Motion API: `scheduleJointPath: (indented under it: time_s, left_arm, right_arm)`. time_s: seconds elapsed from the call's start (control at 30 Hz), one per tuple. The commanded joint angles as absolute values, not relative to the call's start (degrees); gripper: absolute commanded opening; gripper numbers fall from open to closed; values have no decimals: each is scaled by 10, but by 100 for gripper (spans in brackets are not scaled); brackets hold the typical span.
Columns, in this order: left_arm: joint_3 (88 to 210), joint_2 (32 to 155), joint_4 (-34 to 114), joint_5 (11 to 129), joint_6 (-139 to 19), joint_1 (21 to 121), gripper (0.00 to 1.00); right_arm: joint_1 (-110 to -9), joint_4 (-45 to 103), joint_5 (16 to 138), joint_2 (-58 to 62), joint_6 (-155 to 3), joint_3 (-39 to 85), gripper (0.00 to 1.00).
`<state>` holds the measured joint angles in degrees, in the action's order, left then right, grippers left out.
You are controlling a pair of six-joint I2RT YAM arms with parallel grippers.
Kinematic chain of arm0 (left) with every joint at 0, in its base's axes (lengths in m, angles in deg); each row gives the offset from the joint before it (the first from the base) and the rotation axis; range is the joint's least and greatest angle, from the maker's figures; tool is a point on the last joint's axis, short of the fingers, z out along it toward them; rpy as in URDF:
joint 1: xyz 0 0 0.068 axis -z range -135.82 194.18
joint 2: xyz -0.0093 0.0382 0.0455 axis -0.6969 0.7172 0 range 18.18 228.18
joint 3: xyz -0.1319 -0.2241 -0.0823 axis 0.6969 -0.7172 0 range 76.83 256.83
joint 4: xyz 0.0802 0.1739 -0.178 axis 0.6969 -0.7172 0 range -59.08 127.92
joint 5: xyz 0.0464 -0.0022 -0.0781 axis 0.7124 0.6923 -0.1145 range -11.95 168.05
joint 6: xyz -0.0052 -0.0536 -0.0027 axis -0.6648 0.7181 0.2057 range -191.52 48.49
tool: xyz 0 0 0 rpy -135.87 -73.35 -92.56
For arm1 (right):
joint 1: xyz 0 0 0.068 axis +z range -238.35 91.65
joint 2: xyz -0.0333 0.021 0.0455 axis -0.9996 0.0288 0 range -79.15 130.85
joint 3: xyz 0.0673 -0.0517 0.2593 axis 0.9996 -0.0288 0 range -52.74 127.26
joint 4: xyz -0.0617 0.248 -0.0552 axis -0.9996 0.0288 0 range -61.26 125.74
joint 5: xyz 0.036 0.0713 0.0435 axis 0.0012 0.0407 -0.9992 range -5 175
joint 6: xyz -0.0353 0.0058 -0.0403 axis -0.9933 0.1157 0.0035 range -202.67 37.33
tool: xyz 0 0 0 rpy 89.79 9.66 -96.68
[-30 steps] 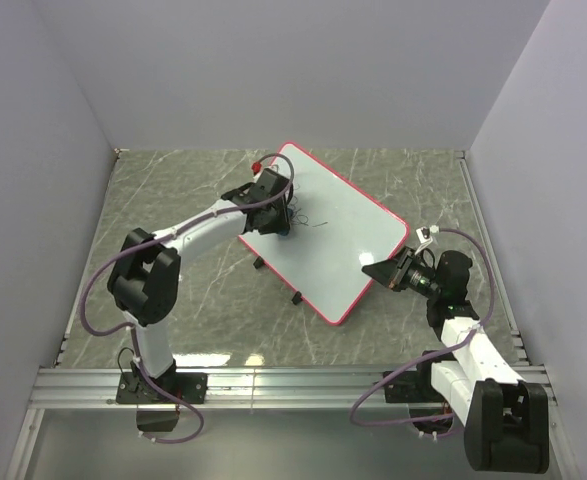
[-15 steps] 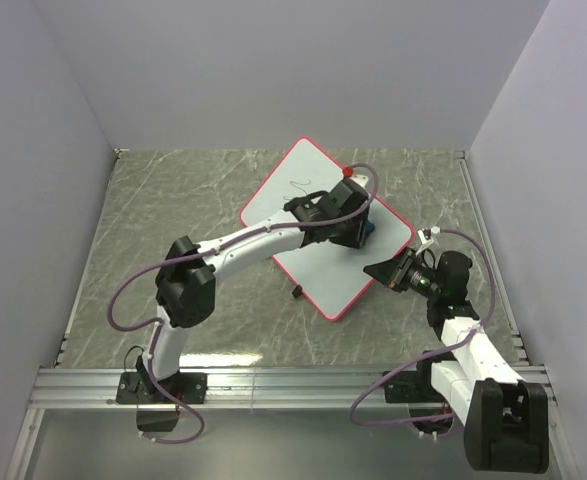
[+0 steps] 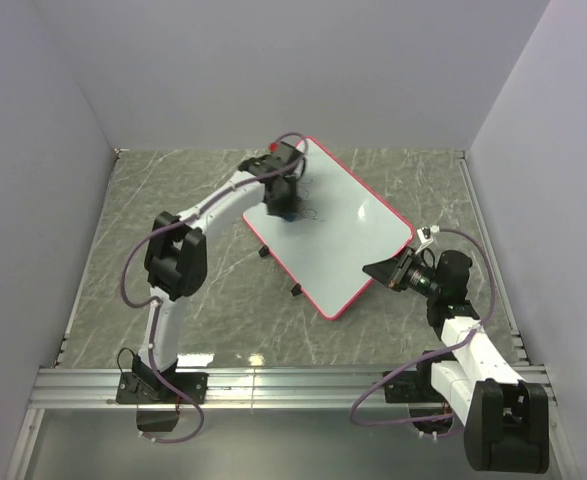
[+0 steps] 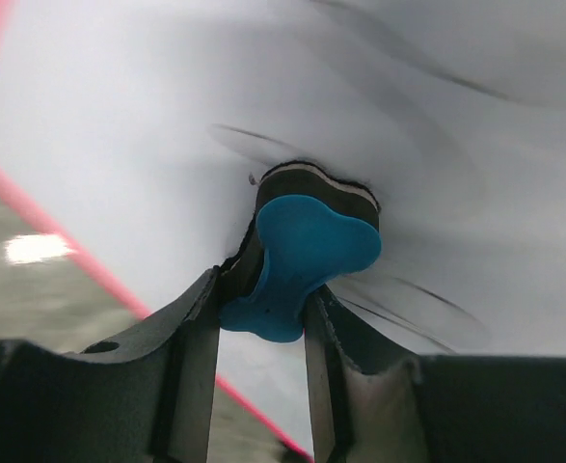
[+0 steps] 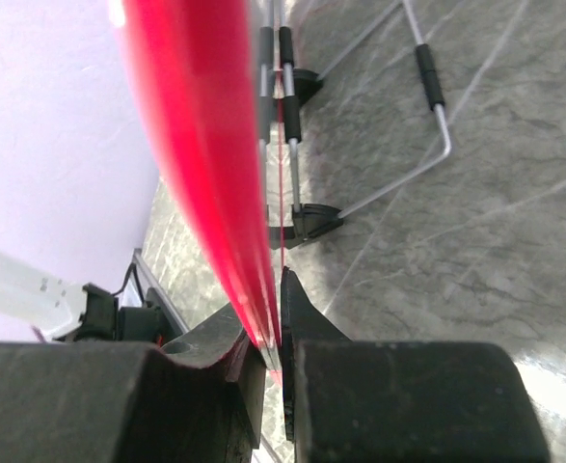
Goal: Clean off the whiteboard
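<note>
The whiteboard [image 3: 338,235] with its red-pink rim lies tilted on its black feet at the table's middle. A few dark scribbles [image 3: 316,213] show near its upper left. My left gripper [image 3: 281,203] is shut on the blue-black eraser [image 4: 302,246] and presses its dark pad against the board's white face [image 4: 148,125]. Blurred dark strokes show around the eraser in the left wrist view. My right gripper [image 3: 381,270] is shut on the board's right rim [image 5: 205,174], one finger on each side of the edge.
The grey marbled table [image 3: 134,262] surrounds the board. The board's wire stand and black feet [image 5: 307,222] show under it in the right wrist view. White walls close in the back and both sides. A metal rail [image 3: 273,385] runs along the near edge.
My left gripper with the eraser swept from the board's upper left to its right side, then back to the upper left. The right gripper kept its hold on the rim.
</note>
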<state>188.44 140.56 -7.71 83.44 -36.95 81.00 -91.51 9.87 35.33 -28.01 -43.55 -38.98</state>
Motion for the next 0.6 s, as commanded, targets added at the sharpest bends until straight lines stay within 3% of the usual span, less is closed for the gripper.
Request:
scheduleJointPath:
  time_s: [0.0,0.23,0.57]
  left_arm:
    - [1856,1458,-133,880,-376,763,0]
    - [1862,1447,-124,850,-403,760,0]
    - [1861,1407,-13,722,-416,887,0]
  right_arm:
    - [-906,95,325,-283,-447,-364,0]
    - [-905,91,324,-275,-445,-364,0]
    - [-905,87,324,-269,-446,-363,0]
